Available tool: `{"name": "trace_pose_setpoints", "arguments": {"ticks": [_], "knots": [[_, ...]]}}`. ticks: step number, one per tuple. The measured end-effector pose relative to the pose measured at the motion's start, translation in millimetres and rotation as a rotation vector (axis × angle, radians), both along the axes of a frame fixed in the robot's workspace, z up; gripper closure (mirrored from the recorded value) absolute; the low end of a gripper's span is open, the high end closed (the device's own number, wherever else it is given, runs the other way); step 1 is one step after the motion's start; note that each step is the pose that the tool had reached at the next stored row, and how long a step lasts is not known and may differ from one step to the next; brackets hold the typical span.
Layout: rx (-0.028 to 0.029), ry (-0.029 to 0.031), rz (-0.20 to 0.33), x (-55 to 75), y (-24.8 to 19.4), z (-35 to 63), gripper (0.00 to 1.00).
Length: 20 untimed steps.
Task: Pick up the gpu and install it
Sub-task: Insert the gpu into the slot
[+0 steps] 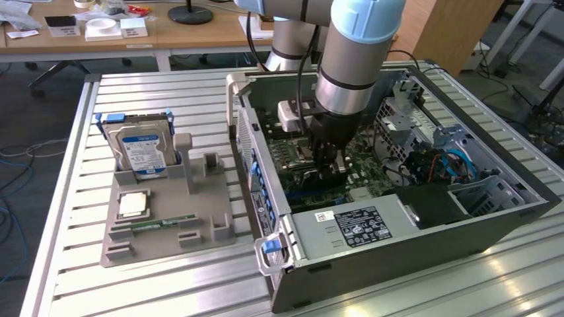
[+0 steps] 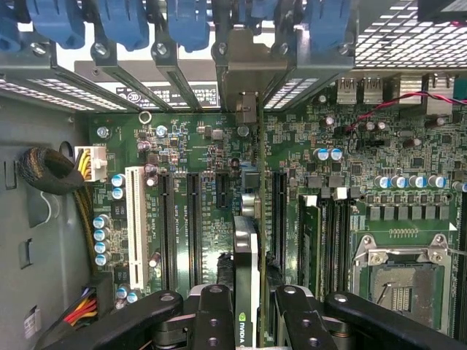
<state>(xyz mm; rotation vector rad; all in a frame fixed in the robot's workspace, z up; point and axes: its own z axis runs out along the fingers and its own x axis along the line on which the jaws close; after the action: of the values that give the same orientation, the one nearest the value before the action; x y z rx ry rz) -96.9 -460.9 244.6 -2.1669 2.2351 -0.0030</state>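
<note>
GPU card (image 2: 248,292), a thin green circuit board with a black cooler face and a silver end bracket, stands edge-on inside the case, held over the motherboard between two long black expansion slots. The end effector (image 2: 248,310) is closed on the card, its black fingers (image 2: 211,313) pressing both faces; a green logo label shows on the card's upper edge.

1. Open grey metal computer case (image 1: 493,224): lies on its side on the tabletop with the side panel off. It contains the green motherboard (image 2: 408,124), a grey power supply with a black label (image 1: 357,228), a silver drive cage (image 1: 414,119) and blue and black cables. The grey and light-blue robot arm (image 1: 352,59) reaches down into the case from above.
2. Motherboard detail, wrist view: a white slot (image 2: 135,219) beside the black slots, an empty silver processor socket (image 2: 398,273), and blue slot-cover latches (image 2: 117,22) along the case's rear wall.
3. Ribbed silver aluminium tabletop (image 1: 150,92): carries the case and, at the exterior view's left, a grey plastic fixture tray (image 1: 168,231).
4. Tray contents: a boxy silver hard drive with a blue-white label (image 1: 141,148) standing upright, a square silver processor chip (image 1: 132,203) lying flat, and a narrow green memory stick (image 1: 163,223) lying flat.
5. Room: wooden desks (image 1: 176,36) with small white boxes stand behind the tabletop.
</note>
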Motion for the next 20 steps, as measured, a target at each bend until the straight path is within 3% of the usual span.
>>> {"name": "trace_pose_setpoints", "arguments": {"ticks": [20], "knots": [[-0.0011, 0.0001, 0.000, -2.3, 0.0, -1.8, 0.73]]}}
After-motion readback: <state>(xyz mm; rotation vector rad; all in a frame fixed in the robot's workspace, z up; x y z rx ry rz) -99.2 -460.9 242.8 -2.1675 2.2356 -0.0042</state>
